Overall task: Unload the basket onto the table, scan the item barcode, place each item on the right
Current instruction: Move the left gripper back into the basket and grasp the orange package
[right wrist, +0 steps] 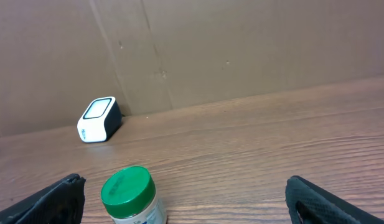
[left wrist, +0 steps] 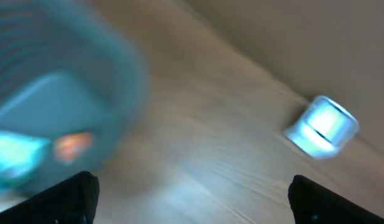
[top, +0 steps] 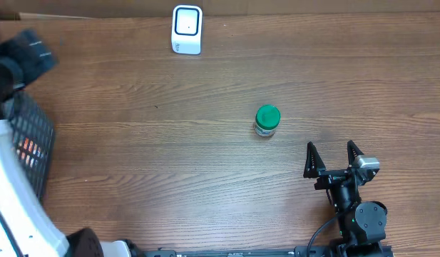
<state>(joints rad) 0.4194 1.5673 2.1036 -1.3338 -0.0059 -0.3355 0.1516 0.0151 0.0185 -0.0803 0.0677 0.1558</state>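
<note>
Overhead: small jar with green lid point(top: 267, 120) stands upright on the wooden table point(top: 134, 143), mid-right, just ahead and to the left of the right gripper point(top: 332, 158). The white scanner point(top: 187, 29) sits at the far edge, well apart from the jar. Right gripper jaws are spread wide and empty. In the right wrist view the jar point(right wrist: 131, 196) is left of the midline between the fingers, not centred. Left gripper point(left wrist: 195, 199) also has wide, empty jaws. Its picture is blurred, with a mesh basket point(left wrist: 55, 93) close on one side and the scanner point(left wrist: 322, 124) farther off. Risks, as judged: closing off-centre would let one finger strike first and tip the jar, which, being round, would roll. A grip across the label could hide the barcode, whose position cannot be told here. The long carry to the scanner gives a loose grip time to slip. The left arm may clip the basket.
</note>
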